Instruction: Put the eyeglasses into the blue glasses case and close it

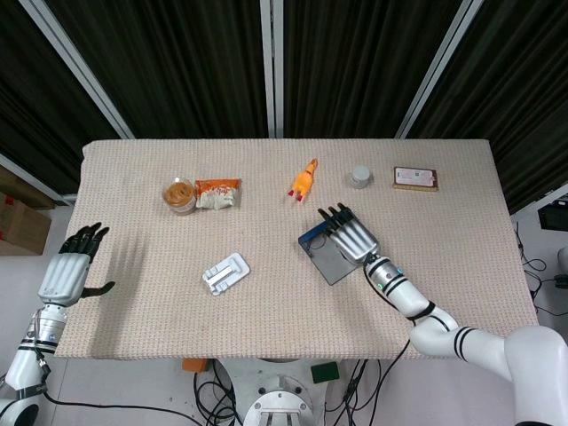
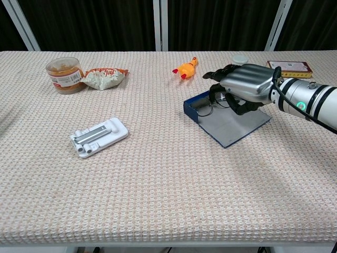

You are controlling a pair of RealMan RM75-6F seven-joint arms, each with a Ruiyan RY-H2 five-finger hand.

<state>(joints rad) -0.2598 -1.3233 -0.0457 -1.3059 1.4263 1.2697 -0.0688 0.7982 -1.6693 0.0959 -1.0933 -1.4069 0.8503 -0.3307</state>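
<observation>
The right robot hand (image 2: 246, 87) hangs palm-down over the far half of the open blue glasses case (image 2: 231, 123), its dark fingers (image 2: 217, 85) over the eyeglasses (image 2: 206, 107), not holding them. Only one lens and part of the frame show, at about 8 o'clock of the palm, over the case's raised rim. The left robot hand (image 1: 67, 268) is off the desk (image 1: 284, 293) edge at 9 o'clock, fingers spread, holding nothing.

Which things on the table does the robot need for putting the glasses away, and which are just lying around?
For the job:
eyeglasses
blue glasses case
right hand

Just lying about:
rubber chicken toy
snack jar
snack packet
white folding stand
small round tin
flat box
</observation>
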